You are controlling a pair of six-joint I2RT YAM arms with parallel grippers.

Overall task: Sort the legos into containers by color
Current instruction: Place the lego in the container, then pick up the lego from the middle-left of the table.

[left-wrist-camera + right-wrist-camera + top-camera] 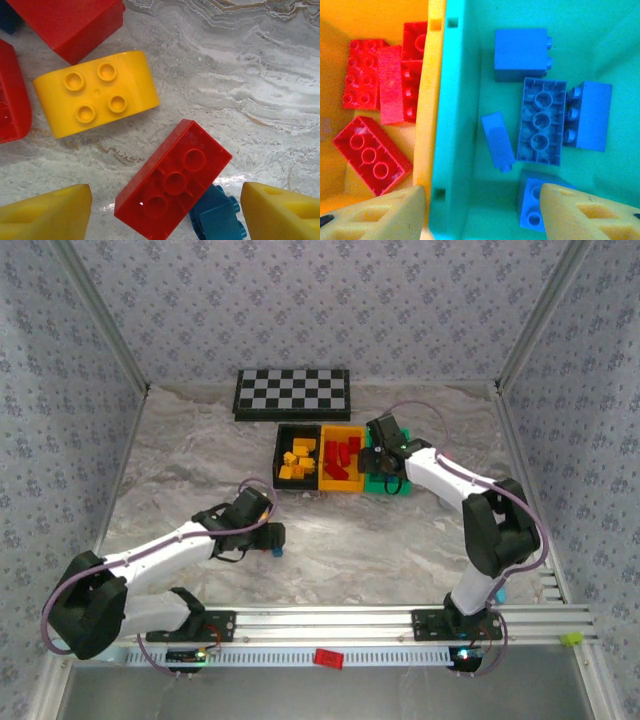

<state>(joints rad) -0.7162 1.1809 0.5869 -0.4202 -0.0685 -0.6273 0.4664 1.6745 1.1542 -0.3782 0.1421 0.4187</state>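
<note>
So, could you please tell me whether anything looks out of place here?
Yes: what looks like a red brick lies on the slotted rail at the near edge, off the table, far from the yellow bin holding the other reds.

Light even and diffuse from above, shadows soft. Overhead view a bit soft. Wrist views oversaturated; small glare on table [260, 100] beside red brick [175, 180]; left tool fingers [45, 215] soft-focus.

The left bin [279, 455], middle bin [343, 491] and right bin [455, 125] stand side by side on the desk [400, 540], the board [292, 393] just behind them. Legos [540, 122] lie in each; loose legos [172, 180] lie front-left under the left gripper [274, 538].
</note>
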